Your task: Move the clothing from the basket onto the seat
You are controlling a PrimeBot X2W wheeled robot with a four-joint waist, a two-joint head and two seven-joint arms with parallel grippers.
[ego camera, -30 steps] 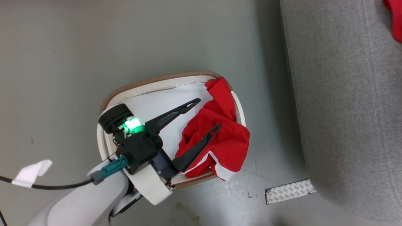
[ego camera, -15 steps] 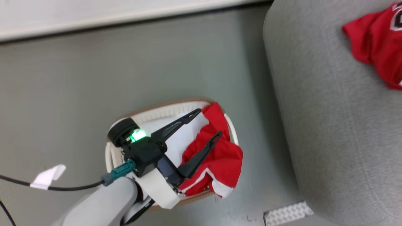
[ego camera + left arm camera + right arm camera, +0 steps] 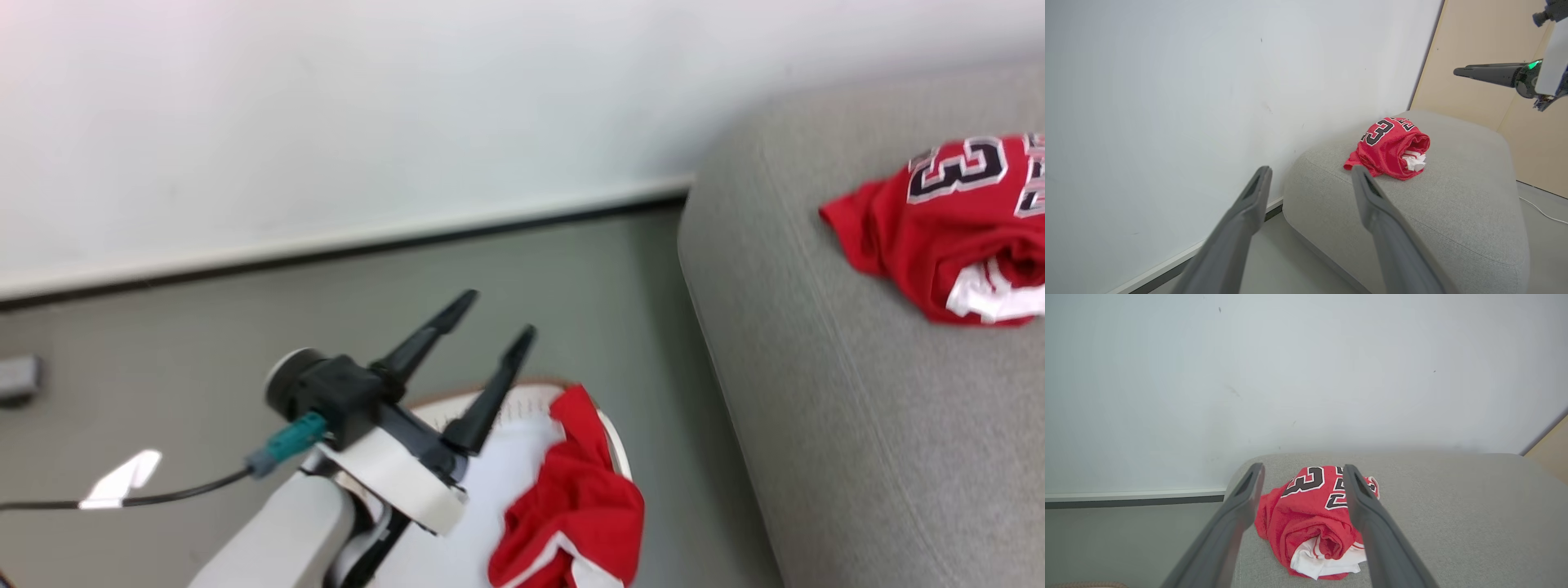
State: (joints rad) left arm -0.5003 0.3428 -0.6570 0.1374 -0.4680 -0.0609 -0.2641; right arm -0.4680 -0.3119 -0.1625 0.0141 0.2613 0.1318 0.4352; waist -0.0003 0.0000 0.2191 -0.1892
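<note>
My left gripper (image 3: 500, 314) and right gripper (image 3: 1303, 468) are both wide open and hold nothing. The jersey (image 3: 947, 229) lies on the seat (image 3: 857, 408). The other red garment (image 3: 584, 498) hangs over the rim of the basket (image 3: 535, 402). If I pull it sideways, the basket may tip.

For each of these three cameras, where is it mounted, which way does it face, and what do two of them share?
Head view: on the head, facing down at the basket, red garment and seat; left end effector and forearm show.
Left wrist view: on the left wrist, facing the wall and seat; own fingers and the right end effector show.
Right wrist view: on the right wrist, facing the jersey; own fingers show.
Shared: all three see the jersey on the seat.
</note>
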